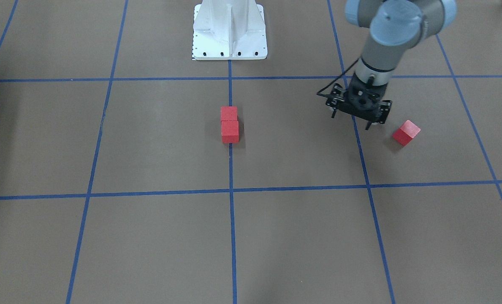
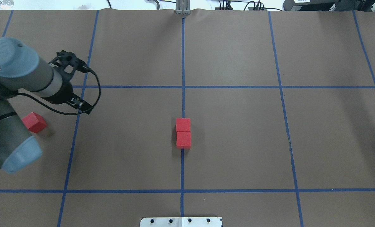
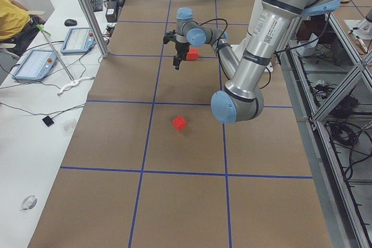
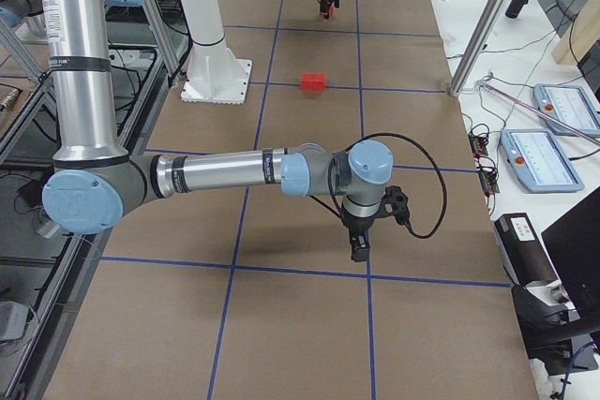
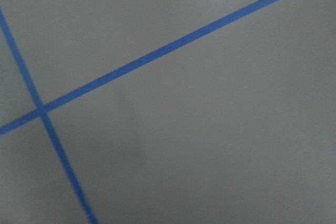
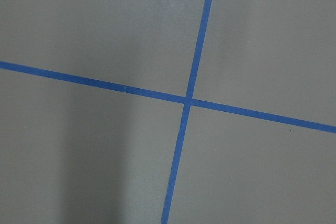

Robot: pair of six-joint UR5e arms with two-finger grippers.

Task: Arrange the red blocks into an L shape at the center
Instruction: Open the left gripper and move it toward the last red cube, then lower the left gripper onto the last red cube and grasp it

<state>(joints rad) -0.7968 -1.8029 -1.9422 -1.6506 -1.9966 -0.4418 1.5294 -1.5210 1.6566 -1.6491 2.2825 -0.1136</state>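
Two red blocks point(image 1: 229, 113) point(image 1: 230, 131) lie touching in a straight line on the centre grid line; they also show in the overhead view point(image 2: 183, 125) point(image 2: 183, 139). The third red block point(image 1: 406, 132) point(image 2: 33, 122) lies alone and turned askew on my left side. My left gripper point(image 1: 351, 121) points down, open and empty, over a blue line about a block's width or two from the loose block, towards the centre. My right gripper point(image 4: 358, 250) shows only in the exterior right view, low over bare mat, and it is open.
The white robot base point(image 1: 229, 29) stands at the table's robot-side edge. Blue tape lines divide the brown mat point(image 2: 237, 142) into large squares. Side tables with tablets point(image 3: 35, 65) point(image 4: 553, 110) and an aluminium post point(image 3: 87, 10) flank the far edge.
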